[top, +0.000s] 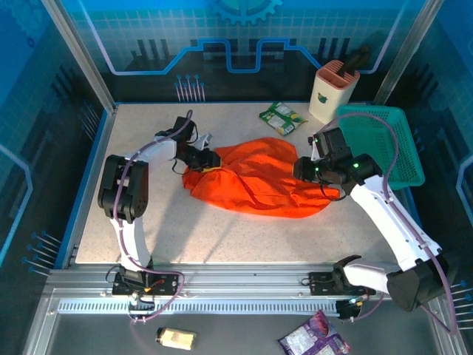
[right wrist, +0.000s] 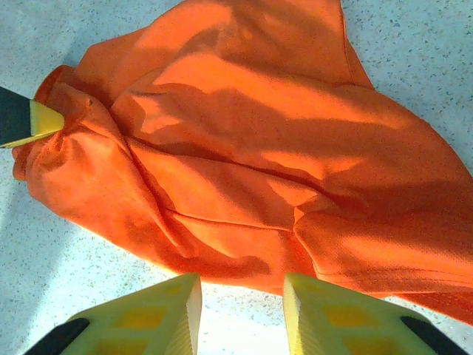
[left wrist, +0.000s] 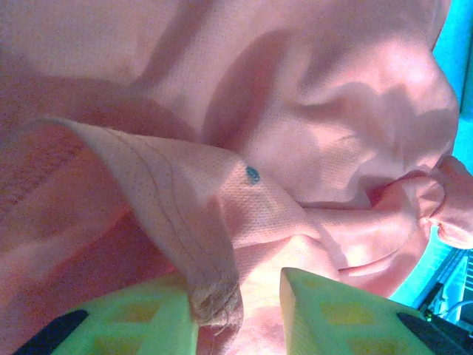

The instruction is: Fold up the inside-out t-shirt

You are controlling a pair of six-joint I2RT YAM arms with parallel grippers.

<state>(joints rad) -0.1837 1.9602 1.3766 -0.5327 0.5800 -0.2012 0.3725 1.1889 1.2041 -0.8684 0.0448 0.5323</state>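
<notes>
Inside-out orange t-shirt [top: 259, 181] lies bunched & wrinkly mid-table, stretched left to right. Left gripper [left wrist: 239, 288] is at its left end, jaws apart w/ a stitched hem hanging between them. The small blue mark [left wrist: 252, 174] on the cloth there is unreadable. Right gripper [right wrist: 242, 285] is over the shirt's right edge, jaws apart, nothing held. On the far side: green packet [top: 283, 117], print too small to read, & beige holder [top: 331, 95]. Teal basket [top: 384, 144] at right.

Orange t-shirt [top: 259, 177], bunched mid-table.
Bright, wrinkly cloth in a crumpled heap, stitched hem showing, lying flat on the speckled surface.
</notes>
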